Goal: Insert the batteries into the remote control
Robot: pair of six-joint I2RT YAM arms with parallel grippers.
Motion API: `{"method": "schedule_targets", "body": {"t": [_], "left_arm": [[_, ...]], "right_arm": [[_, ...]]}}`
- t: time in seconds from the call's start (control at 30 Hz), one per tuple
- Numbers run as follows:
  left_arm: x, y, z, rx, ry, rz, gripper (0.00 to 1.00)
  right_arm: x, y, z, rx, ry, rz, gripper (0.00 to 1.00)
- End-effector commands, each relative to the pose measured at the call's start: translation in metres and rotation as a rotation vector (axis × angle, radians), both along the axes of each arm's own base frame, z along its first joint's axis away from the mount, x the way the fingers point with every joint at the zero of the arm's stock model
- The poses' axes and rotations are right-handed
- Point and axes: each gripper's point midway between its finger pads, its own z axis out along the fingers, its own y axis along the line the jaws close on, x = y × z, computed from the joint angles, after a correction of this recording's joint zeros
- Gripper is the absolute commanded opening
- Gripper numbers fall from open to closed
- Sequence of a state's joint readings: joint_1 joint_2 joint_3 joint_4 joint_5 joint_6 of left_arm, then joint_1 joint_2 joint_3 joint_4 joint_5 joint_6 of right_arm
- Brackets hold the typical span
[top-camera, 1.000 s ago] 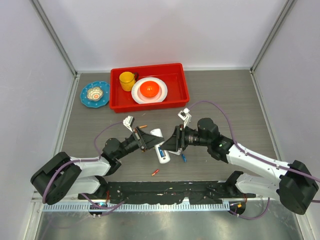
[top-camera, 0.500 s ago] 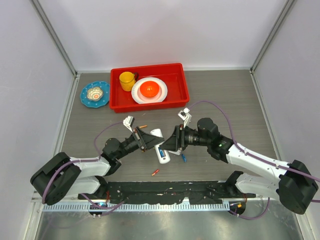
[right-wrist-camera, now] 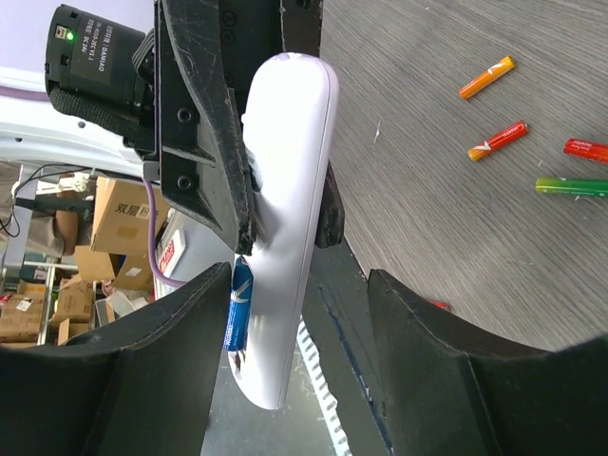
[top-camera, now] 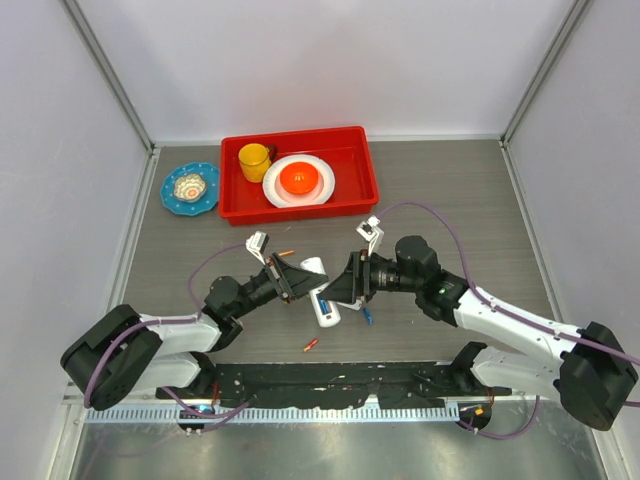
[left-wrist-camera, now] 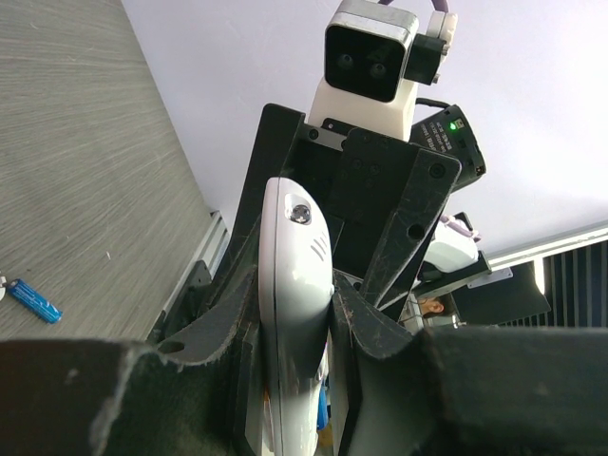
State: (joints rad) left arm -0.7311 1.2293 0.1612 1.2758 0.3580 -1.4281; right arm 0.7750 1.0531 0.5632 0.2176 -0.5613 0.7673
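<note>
My left gripper [left-wrist-camera: 294, 304] is shut on the remote control [left-wrist-camera: 293, 275], a white handset held on edge above the table. In the top view the left gripper [top-camera: 298, 285] and the remote control [top-camera: 327, 314] are at table centre. A blue battery [right-wrist-camera: 241, 306] sits in the side of the remote control [right-wrist-camera: 285, 237]. The right gripper [right-wrist-camera: 299, 280] is open, its fingers [right-wrist-camera: 161, 380] standing apart on either side of the remote's lower end without touching it. Loose batteries lie on the table: orange [right-wrist-camera: 486, 78], red-orange [right-wrist-camera: 498, 140], red [right-wrist-camera: 585, 149], green [right-wrist-camera: 570, 186] and blue [left-wrist-camera: 33, 300].
A red tray [top-camera: 300, 133] at the back holds a yellow cup [top-camera: 253, 158] and a white plate [top-camera: 318, 190] with an orange bowl. A blue dish [top-camera: 190, 188] lies left of it. Single batteries lie at the front [top-camera: 311, 345] and behind the grippers [top-camera: 286, 252].
The right gripper's jaws have opened a little wider around the remote's end. Both arms and the remote stay where they were.
</note>
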Motion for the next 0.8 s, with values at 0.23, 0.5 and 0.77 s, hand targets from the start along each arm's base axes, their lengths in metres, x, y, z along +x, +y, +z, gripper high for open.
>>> {"method": "schedule_targets", "body": {"t": [0.23, 0.5, 0.77], "left_arm": [[-0.012, 0.012, 0.066, -0.193, -0.23, 0.014, 0.0], [-0.014, 0.013, 0.072, -0.208, -0.241, 0.011, 0.0], [-0.015, 0.014, 0.08, -0.226, -0.253, 0.009, 0.0]], "right_arm": [[-0.008, -0.001, 0.038, 0.086, -0.087, 0.044, 0.66], [-0.015, -0.007, 0.027, 0.078, -0.065, 0.051, 0.64], [-0.02, -0.004, 0.016, 0.086, -0.024, 0.09, 0.62]]}}
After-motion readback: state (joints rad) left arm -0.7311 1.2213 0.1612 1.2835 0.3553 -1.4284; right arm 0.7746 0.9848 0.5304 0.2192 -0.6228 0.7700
